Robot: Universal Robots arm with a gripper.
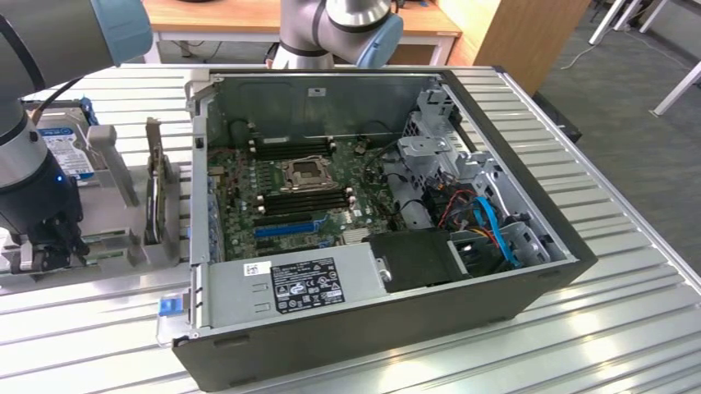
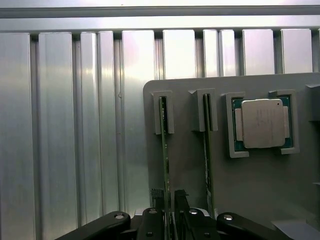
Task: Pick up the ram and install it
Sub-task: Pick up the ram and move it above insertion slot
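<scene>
Pincer (image 2: pixel 169 196), black and two-fingered, on the wrist of the grey arm (image 1: pixel 16 139): open, its fingers (image 2: pixel 158 201) standing one to each side of the long, thin green circuit-board ram stick (image 2: pixel 165 150), a sliver of gap showing on one side, so the board is straddled but, by this reading, not yet clamped. The ram stick stands on edge in the slots of a flat grey plastic parts holder (image 2: pixel 186 150). Just beside it, in the neighbouring slots, stands a second thin green stick (image 2: pixel 206 150); beyond that a square silver-lidded processor (image 2: pixel 262 122) lies in its own frame. The holder rests on a ribbed bare-aluminium table (image 2: pixel 60 125), to the exterior view's left of an open black desktop computer case (image 1: pixel 438 336) whose green motherboard (image 1: pixel 246 209) shows rows of black memory slots (image 1: pixel 301 197).

Step in hand: the pick-up, at the point of grasp; installation not begun. The next move calls for a square, centred closure on the thin board and a straight pull along the slots, since a skewed lift could bind or flex it.

Writing: the white-and-black sticker (image 1: pixel 307 283) on the grey power supply (image 1: pixel 241 291) carries print too small to read; the processor lid's marking is too faint to make out; no brand is legible.
</scene>
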